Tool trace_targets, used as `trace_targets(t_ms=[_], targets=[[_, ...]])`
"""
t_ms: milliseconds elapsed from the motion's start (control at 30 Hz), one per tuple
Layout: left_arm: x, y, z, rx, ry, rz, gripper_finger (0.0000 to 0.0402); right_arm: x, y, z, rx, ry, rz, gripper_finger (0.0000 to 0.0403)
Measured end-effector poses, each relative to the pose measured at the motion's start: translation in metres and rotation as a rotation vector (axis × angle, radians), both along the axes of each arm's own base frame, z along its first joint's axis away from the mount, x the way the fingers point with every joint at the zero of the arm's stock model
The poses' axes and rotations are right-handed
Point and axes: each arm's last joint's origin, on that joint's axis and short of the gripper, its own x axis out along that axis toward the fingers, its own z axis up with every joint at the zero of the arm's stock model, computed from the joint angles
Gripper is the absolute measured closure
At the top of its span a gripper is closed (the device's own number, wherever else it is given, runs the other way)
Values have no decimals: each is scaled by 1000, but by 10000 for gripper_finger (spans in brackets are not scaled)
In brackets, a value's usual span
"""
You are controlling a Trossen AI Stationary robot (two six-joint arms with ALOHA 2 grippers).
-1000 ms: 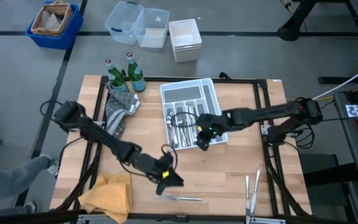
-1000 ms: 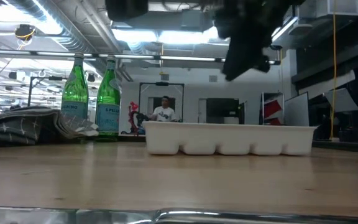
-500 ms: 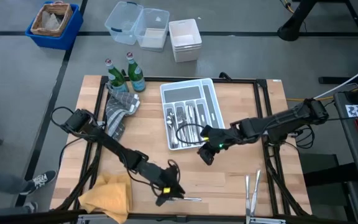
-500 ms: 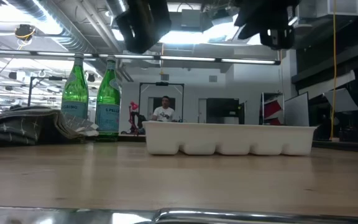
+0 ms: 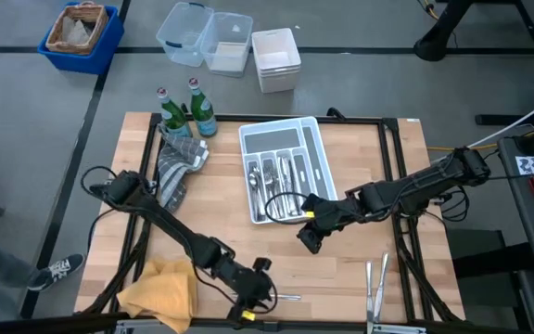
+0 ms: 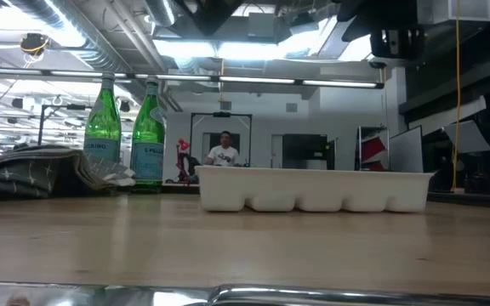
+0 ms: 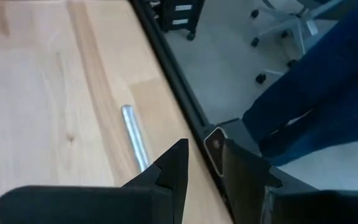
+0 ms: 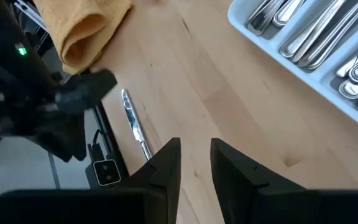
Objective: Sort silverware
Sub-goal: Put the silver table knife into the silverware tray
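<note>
Several forks, spoons and knives (image 5: 276, 176) lie in the white compartmented tray (image 5: 276, 127) at the table's middle; they also show in the right wrist view (image 8: 309, 31). One knife (image 5: 284, 298) lies flat near the table's near edge. Two more pieces (image 5: 375, 278) lie at the near right. My left gripper (image 5: 251, 304) is open, low over the near edge; the knife's end (image 7: 132, 134) lies just beside one finger (image 7: 178, 163), and I cannot tell whether they touch. My right gripper (image 5: 306, 241) is open and empty, just off the tray's near end, above bare wood (image 8: 195, 143).
Two green bottles (image 5: 188, 111) and a grey cloth (image 5: 176, 167) are at the far left. A yellow cloth (image 5: 160, 288) lies at the near left, beside my left arm. Black frame rails run along the table's edges (image 7: 185, 106). Bare wood lies between tray and knife.
My left gripper has gone toward the table's near edge and down, next to the lone knife. My right gripper has gone from over the tray's near right corner toward the near edge, off the tray. The knife has stayed in place.
</note>
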Motion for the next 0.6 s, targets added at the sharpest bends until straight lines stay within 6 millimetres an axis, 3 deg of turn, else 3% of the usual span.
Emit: trace_targets(t_ms=[333, 600], targets=[[11, -14, -45, 93, 52, 28, 315, 1, -1, 0, 16, 0, -18, 313], [14, -15, -69, 101, 107, 66, 315, 0, -1, 0, 15, 3, -18, 313]])
